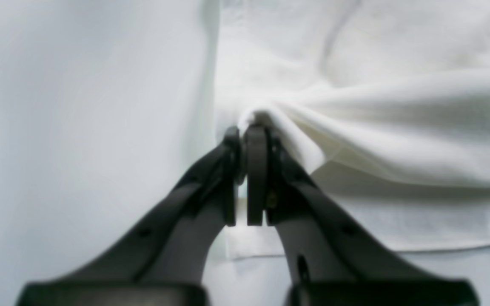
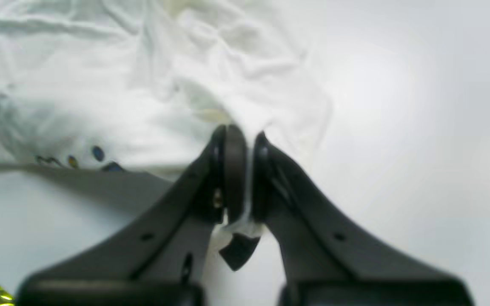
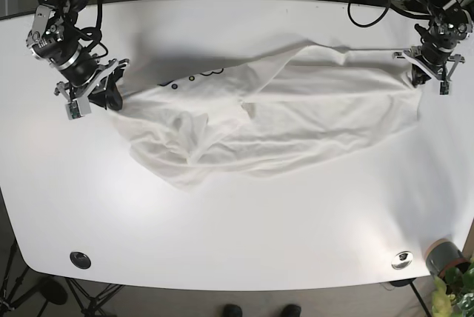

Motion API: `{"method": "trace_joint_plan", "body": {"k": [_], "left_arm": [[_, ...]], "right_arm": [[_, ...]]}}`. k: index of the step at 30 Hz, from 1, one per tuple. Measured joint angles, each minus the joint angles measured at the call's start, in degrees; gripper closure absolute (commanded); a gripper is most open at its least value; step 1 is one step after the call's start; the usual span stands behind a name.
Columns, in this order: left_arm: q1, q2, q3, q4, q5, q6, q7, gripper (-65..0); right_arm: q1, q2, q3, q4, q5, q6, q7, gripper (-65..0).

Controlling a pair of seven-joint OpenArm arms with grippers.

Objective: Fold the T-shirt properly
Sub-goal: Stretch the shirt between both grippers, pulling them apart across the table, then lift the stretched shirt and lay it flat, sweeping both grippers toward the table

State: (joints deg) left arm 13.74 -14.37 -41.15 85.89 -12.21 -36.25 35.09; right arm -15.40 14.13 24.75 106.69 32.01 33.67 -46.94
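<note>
Pulling the T-shirt taut works best if the left gripper and right gripper, both clamped on its opposite edges, draw apart evenly.

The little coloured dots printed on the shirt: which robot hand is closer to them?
Right. The right gripper pinches the T-shirt edge just beside the coloured dots; the left gripper holds the far end, across the table.
</note>
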Motion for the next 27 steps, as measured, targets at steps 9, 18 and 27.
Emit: {"method": "trace_joint_plan", "body": {"k": [9,18,27], "left_arm": [[0.1,-0.6,-2.2,-3.5,0.1,-1.6,0.0,0.0],[1.3,-1.9,-2.2,-3.6,-0.3,-1.8,-0.1,0.0],[-3.5,0.7,-1.1,3.5,0.7,-1.7,1.0,0.0]], "right_arm": [[-4.5,-1.2,0.0,-0.7,-0.2,0.00,-0.2,0.0],[-6.6,-1.5,0.0,-0.7,-0.2,-0.02,-0.2,0.0],[-0.1,-1.1,-0.1,-0.7,-0.2,-0.42,-0.7,0.0]]}}
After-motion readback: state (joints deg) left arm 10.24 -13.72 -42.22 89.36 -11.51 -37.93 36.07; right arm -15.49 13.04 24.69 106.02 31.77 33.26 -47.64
